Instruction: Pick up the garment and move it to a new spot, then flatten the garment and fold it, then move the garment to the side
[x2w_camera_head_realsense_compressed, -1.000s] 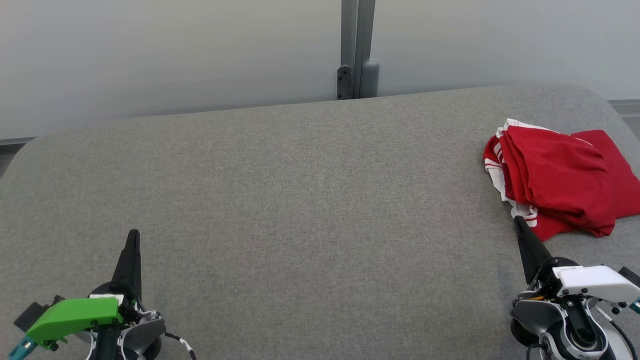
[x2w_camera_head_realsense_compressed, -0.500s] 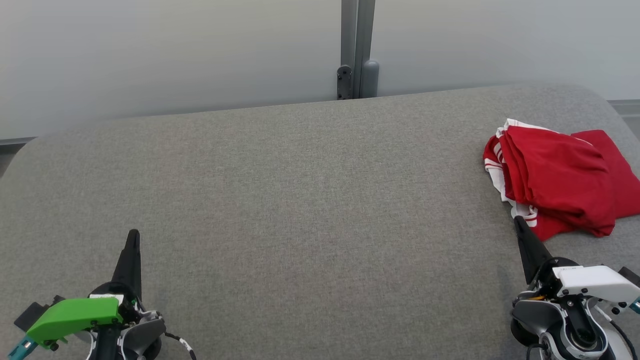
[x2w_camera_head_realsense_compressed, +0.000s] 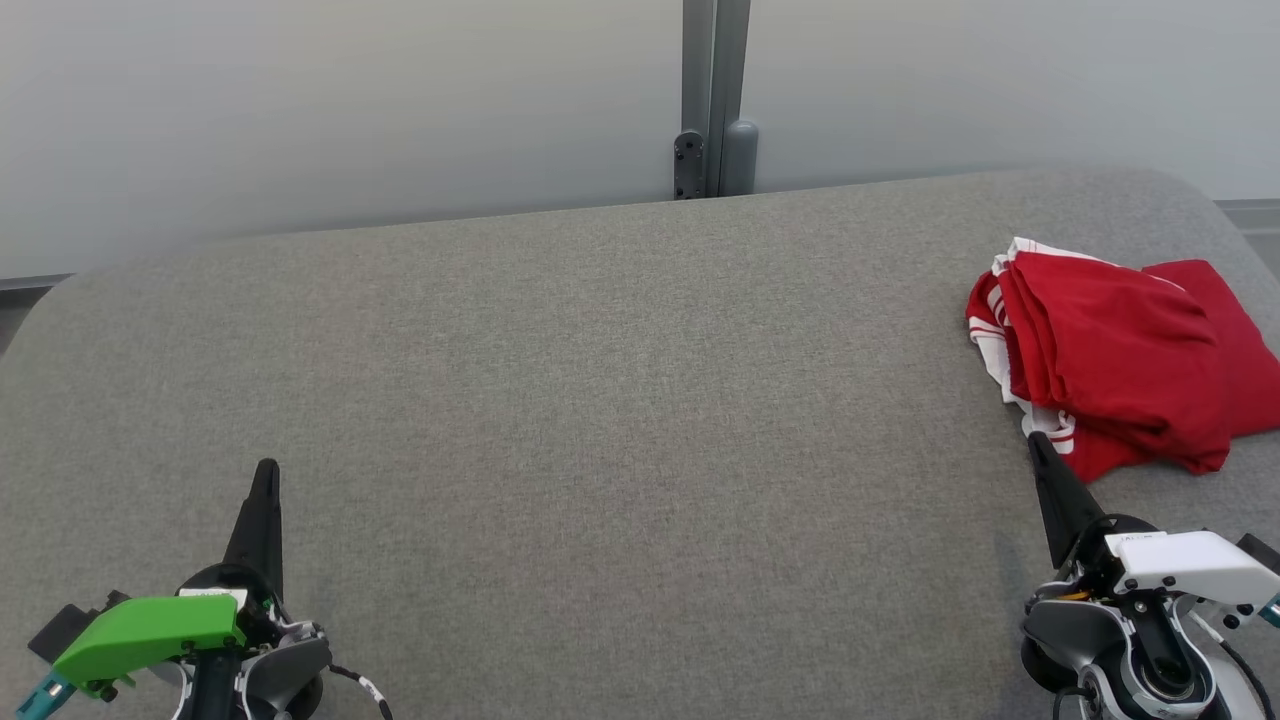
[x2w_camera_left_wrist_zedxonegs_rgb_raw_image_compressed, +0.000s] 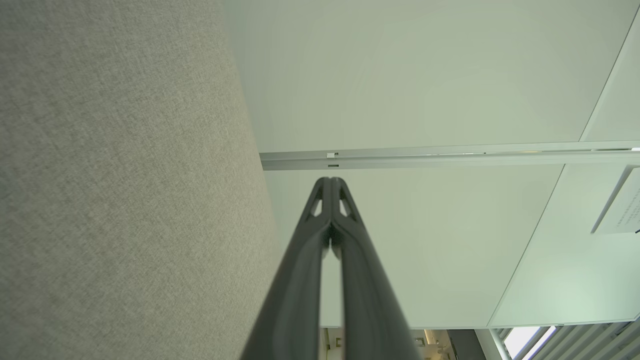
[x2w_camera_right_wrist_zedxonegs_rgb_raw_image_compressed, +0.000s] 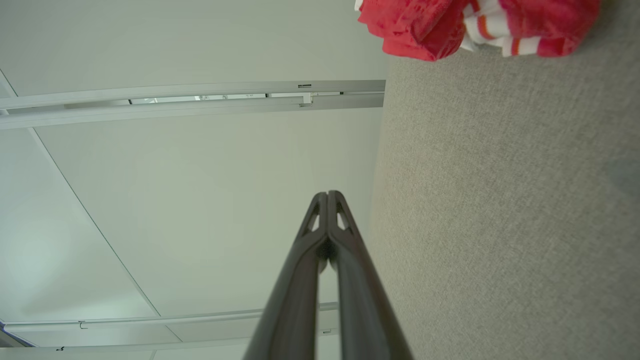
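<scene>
Grey fabric table (x2w_camera_head_realsense_compressed: 600, 400) backs onto a pale wall (x2w_camera_head_realsense_compressed: 300, 100) with a metal post (x2w_camera_head_realsense_compressed: 712, 100). Red garment (x2w_camera_head_realsense_compressed: 1110, 360) lies folded near its right edge, just past the right gripper (x2w_camera_head_realsense_compressed: 1035, 440); left gripper (x2w_camera_head_realsense_compressed: 266, 468) well apart. Both clenched, empty.

- One garment (x2w_camera_head_realsense_compressed: 1120, 370), red with white striped trim.
- Two grippers: the left gripper (x2w_camera_head_realsense_compressed: 266, 470) and the right gripper (x2w_camera_head_realsense_compressed: 1036, 440), each with two dark fingers (x2w_camera_left_wrist_zedxonegs_rgb_raw_image_compressed: 295, 290), four in all.
- One table (x2w_camera_head_realsense_compressed: 600, 400), covered in grey fabric.
- One grey upright post (x2w_camera_head_realsense_compressed: 715, 100) at the table's far edge.
</scene>
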